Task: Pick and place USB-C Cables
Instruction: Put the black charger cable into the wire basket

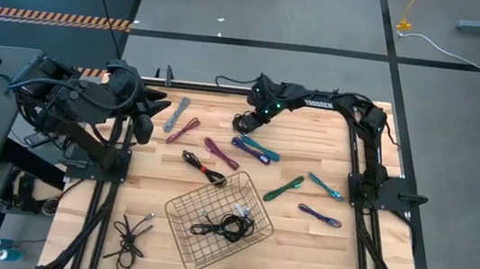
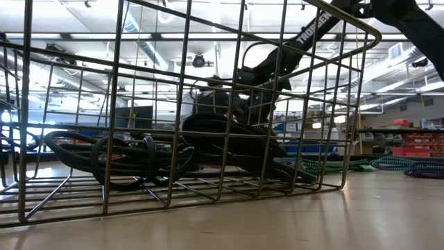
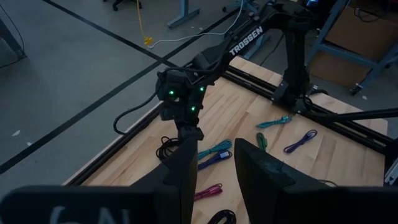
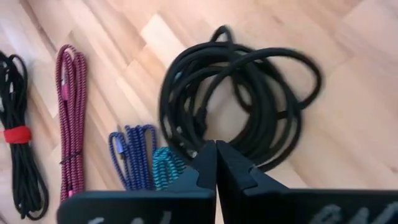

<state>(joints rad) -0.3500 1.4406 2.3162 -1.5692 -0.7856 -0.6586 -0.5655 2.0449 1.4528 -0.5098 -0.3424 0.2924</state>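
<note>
Right claw (image 4: 216, 163) clenched empty over black coiled cable (image 4: 239, 102); left claw (image 3: 214, 168) half-spread, holding nothing.

We see a grey concrete floor (image 1: 326, 18) crossed by dark seams, orange-and-black hazard striping (image 1: 45, 15), a white cable (image 1: 453, 52) with yellow connector, and bright ceiling strip lights (image 2: 90, 36).

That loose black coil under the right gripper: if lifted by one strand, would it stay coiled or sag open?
The black coil probably sags: no tie is visible on its uneven, overlapping loops. It looks thin and light, so pushing would likely slide it across the smooth wooden table. The right gripper has its fingers shut.
</note>
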